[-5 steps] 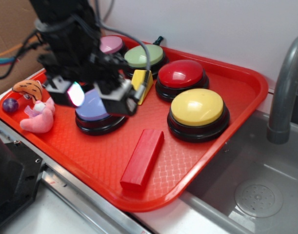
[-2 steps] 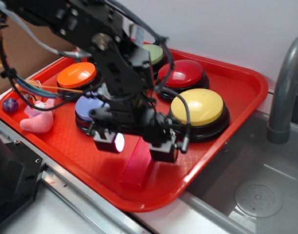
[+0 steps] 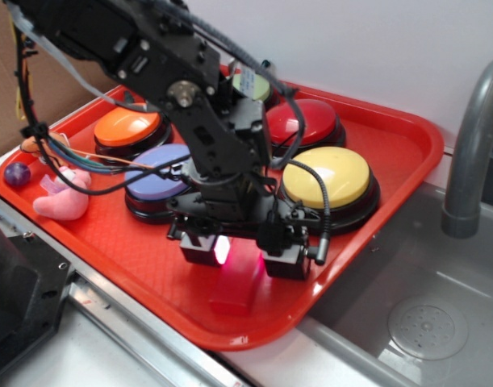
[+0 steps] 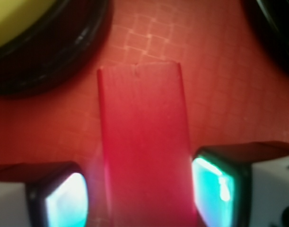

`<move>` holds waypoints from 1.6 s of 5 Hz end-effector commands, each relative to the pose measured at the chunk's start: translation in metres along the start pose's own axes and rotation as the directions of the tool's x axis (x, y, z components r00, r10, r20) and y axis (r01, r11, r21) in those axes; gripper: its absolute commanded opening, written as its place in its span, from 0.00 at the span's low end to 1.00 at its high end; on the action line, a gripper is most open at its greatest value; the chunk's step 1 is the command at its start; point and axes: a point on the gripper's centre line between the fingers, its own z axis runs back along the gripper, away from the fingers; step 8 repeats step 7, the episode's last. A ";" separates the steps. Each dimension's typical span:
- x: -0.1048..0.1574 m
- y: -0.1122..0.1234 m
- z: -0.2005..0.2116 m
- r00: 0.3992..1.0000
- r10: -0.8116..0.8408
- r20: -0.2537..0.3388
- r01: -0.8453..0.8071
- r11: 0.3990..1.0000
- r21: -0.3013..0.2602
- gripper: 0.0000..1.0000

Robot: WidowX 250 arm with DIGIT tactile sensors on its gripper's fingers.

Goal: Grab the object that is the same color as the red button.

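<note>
The object, a long flat red block [image 3: 234,295], lies on the red tray [image 3: 391,153] near its front edge, partly hidden under my arm. In the wrist view the red block [image 4: 142,142] runs straight up the middle. My gripper [image 3: 244,258] is lowered over the block and open, one glowing pad [image 4: 64,201] on its left with a small gap. The other pad [image 4: 213,187] sits close against its right side. The gripper's midpoint [image 4: 142,198] is over the block. The red button [image 3: 307,119] stands behind my arm, partly covered.
A yellow button [image 3: 327,176] sits just right of the arm, a purple-blue button [image 3: 153,181] and an orange button [image 3: 129,126] to the left. A pink plush [image 3: 60,197] and a purple ball [image 3: 17,173] lie at the tray's left end. A grey faucet [image 3: 472,137] and sink [image 3: 424,322] are on the right.
My gripper swung from above the purple-blue button to the right and came down over the red block, ending with a finger on each side of it.
</note>
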 end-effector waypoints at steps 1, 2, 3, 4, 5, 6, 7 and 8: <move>0.004 0.004 0.004 0.999 -0.051 0.016 0.051 0.999 0.002 0.00; 0.018 0.004 0.024 0.972 -0.236 0.005 0.236 0.972 -0.001 0.00; 0.046 0.025 0.065 0.929 -0.367 -0.044 0.367 0.930 0.001 0.00; 0.081 0.043 0.101 0.894 -0.443 -0.067 0.445 0.895 0.016 0.00; 0.105 0.054 0.120 0.871 -0.489 -0.055 0.491 0.871 0.023 0.00; 0.130 0.067 0.135 0.846 -0.531 -0.050 0.533 0.845 0.045 0.00; 0.135 0.082 0.138 0.877 -0.478 -0.046 0.480 0.876 0.045 0.00; 0.135 0.082 0.138 0.877 -0.478 -0.046 0.480 0.876 0.045 0.00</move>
